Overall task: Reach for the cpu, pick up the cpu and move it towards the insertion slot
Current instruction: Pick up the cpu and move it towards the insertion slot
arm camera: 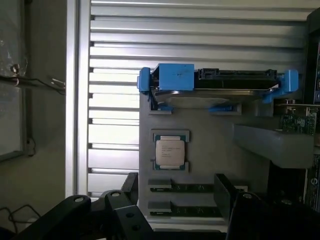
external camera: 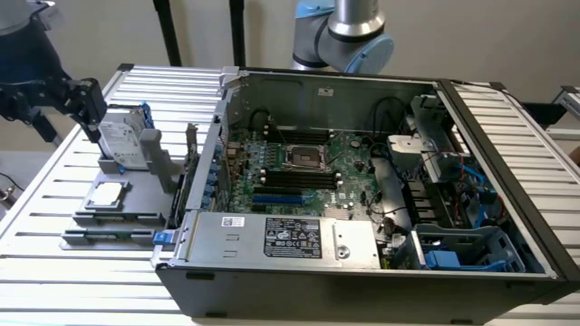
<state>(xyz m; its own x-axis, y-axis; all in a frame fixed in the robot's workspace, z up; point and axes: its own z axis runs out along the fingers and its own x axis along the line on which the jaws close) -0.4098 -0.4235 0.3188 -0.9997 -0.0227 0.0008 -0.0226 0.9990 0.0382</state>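
Gripper, fingers spread wide and empty, partly cut off at the frame edge, hangs over the grey holder. We see the cpu lying flat in the holder's recess and the hard drive upright at the holder's far end. Beyond the holder, the insertion slot sits inside the open case.

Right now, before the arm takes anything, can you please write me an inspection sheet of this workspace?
Surface: slatted metal table; a grey fixture sits on it beside the open computer case.
Job's things: cpu lies flat in the fixture, untouched; insertion slot is inside the case.
Clutter: hard drive stands on edge in the fixture; memory sticks lie near the cpu.
Grippers: gripper open, above the fixture, holding nothing.
Cables: black cables inside the case.
Surroundings: pale wall, black posts.
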